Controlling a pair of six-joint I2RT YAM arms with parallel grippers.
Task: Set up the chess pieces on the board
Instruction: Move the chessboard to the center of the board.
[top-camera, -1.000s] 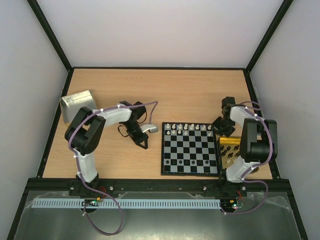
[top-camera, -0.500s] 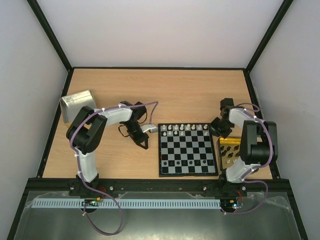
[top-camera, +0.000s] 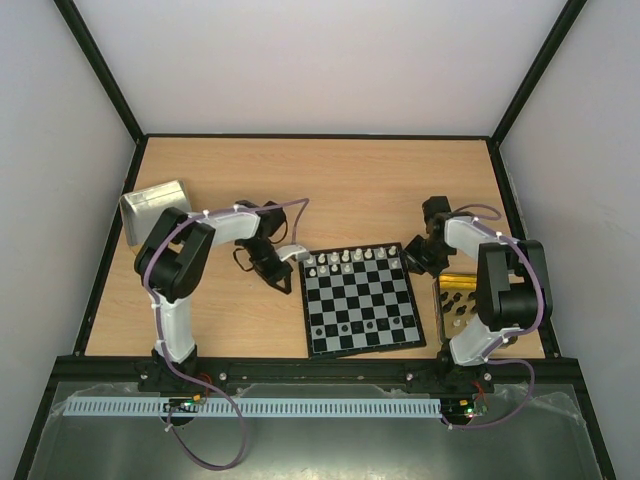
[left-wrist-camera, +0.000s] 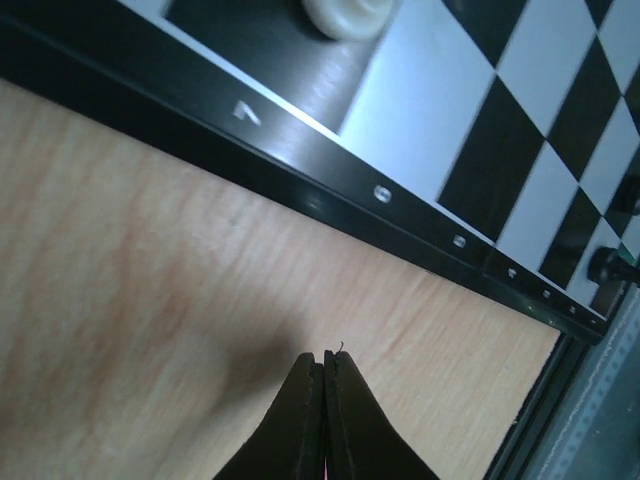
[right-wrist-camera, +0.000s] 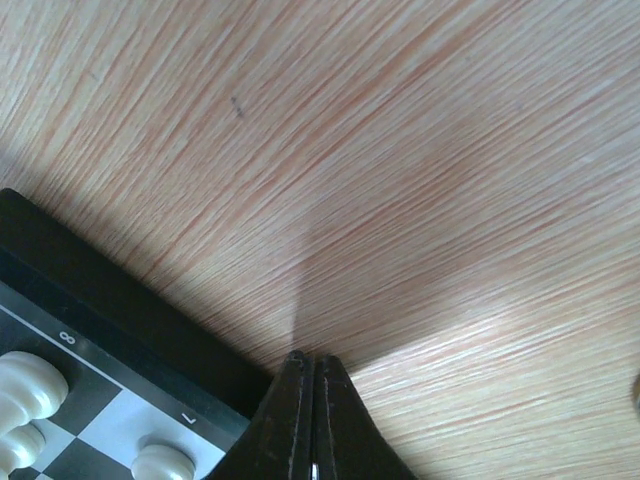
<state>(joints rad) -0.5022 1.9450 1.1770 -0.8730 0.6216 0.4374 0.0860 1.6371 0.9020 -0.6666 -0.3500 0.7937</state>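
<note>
The board (top-camera: 362, 347) lies skewed on the table between my grippers. White chess pieces (top-camera: 345, 258) stand along its far rows, and a few black ones (top-camera: 345, 326) stand near its front. My left gripper (top-camera: 286, 287) is shut and empty, its tips on the wood just left of the board's left edge (left-wrist-camera: 420, 222). In the left wrist view (left-wrist-camera: 325, 358) one white piece (left-wrist-camera: 345, 12) shows at the top. My right gripper (top-camera: 409, 262) is shut and empty at the board's far right corner (right-wrist-camera: 90, 290). The right wrist view (right-wrist-camera: 313, 360) shows white pieces (right-wrist-camera: 25, 385) beside it.
A shallow gold tin (top-camera: 456, 300) with more pieces sits right of the board, partly under my right arm. A silver tin lid (top-camera: 155, 208) lies at the far left. Black frame rails run along the table sides and the near edge.
The board has slid left and turned counter-clockwise, its far right corner now farther back. My right gripper moved left with that corner. My left gripper shifted slightly.
</note>
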